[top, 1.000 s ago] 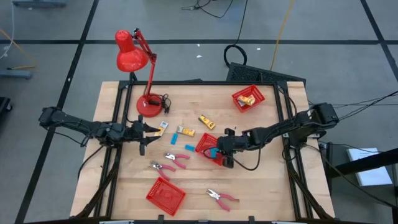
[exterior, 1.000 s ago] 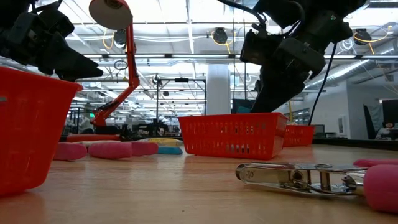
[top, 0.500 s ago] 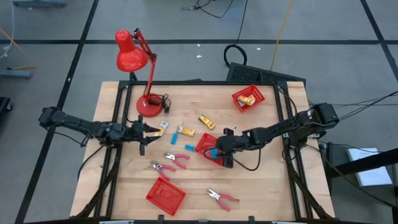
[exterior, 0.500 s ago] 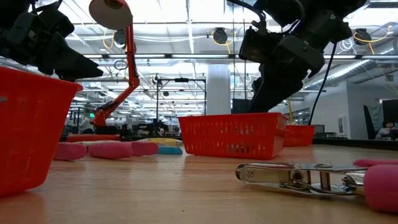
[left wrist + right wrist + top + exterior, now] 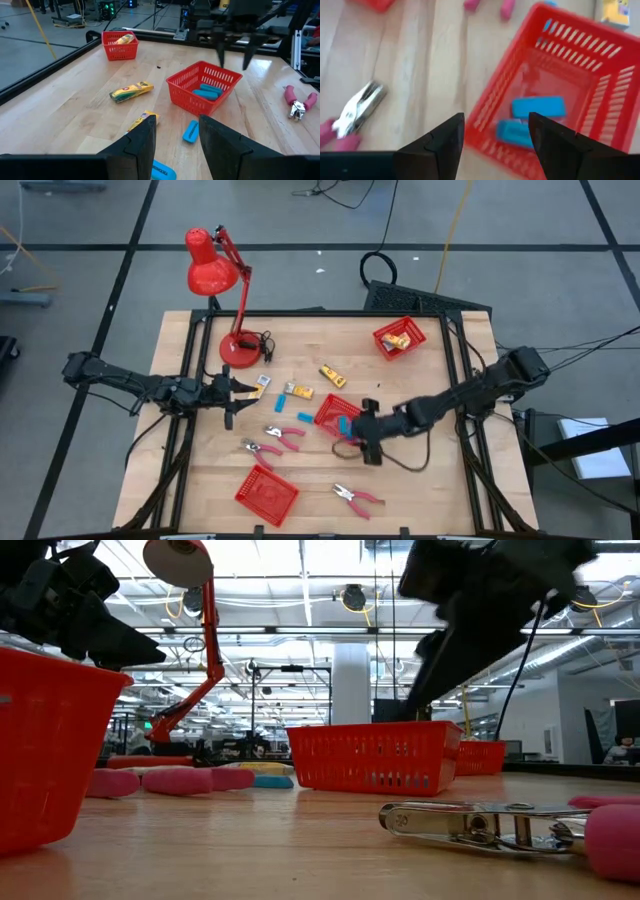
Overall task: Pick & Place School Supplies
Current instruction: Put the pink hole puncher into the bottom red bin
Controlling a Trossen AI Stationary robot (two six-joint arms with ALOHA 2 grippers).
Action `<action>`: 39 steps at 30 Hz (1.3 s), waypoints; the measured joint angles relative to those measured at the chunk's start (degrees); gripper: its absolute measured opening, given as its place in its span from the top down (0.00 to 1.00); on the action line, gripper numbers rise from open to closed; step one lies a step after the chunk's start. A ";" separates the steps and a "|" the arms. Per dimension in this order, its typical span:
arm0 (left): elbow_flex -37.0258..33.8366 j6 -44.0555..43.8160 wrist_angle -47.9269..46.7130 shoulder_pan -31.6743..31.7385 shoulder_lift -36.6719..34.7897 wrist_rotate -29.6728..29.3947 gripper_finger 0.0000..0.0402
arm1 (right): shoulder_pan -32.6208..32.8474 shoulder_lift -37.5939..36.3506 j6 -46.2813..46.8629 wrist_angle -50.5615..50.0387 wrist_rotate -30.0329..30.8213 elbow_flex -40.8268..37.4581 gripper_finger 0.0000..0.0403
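Note:
My right gripper (image 5: 366,444) is open and empty, just on the near side of the middle red basket (image 5: 333,414); it also shows in its wrist view (image 5: 495,150). Two blue blocks (image 5: 538,107) lie in that basket. My left gripper (image 5: 230,395) is open and empty at the table's left (image 5: 177,145). Loose on the table lie two blue blocks (image 5: 281,401), three yellow packets (image 5: 333,376) and three pink-handled tools (image 5: 290,434).
A red lamp (image 5: 215,270) stands at the far left. A red basket (image 5: 398,337) with yellow packets stands at the far right, and another red basket (image 5: 266,495) near the front edge. One pink-handled tool (image 5: 357,498) lies near the front, close to the low camera (image 5: 480,825).
My right gripper has drawn back from over the middle basket toward the table's near edge and has risen in the low view. The blue blocks stay in the basket. My left arm has kept still.

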 joint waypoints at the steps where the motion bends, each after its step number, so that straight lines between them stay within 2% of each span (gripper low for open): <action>1: 0.00 0.00 0.00 0.00 0.02 0.00 0.62 | 1.89 0.02 1.00 -2.40 1.41 1.45 0.48; 6: 0.00 -0.40 0.10 0.00 0.02 0.95 0.62 | 9.77 0.02 10.87 -8.53 4.44 5.80 0.47; 10: 0.00 -0.57 0.48 0.00 0.02 1.01 0.62 | 14.77 0.91 19.65 -8.43 4.92 5.95 0.47; 14: 0.00 -0.91 0.52 0.00 0.01 1.31 0.62 | 18.21 4.96 25.18 -5.99 4.17 5.93 0.47; 19: 0.00 -0.36 1.24 0.00 0.00 1.58 0.62 | 19.95 11.13 28.02 1.31 0.89 5.96 0.47; 23: 0.00 -0.12 2.13 0.00 0.02 1.57 0.62 | 20.77 14.40 29.12 1.77 0.07 7.43 0.47; 28: 0.00 -0.33 3.56 0.00 0.02 2.54 0.62 | 22.24 15.87 29.14 1.63 0.66 8.36 0.47; 32: 0.00 -0.97 4.71 -0.33 0.00 2.66 0.62 | 23.61 15.85 29.45 1.63 3.50 8.38 0.47; 39: 0.00 -2.46 4.93 -2.01 0.00 2.50 0.62 | 24.83 18.76 30.62 2.48 3.55 8.42 0.47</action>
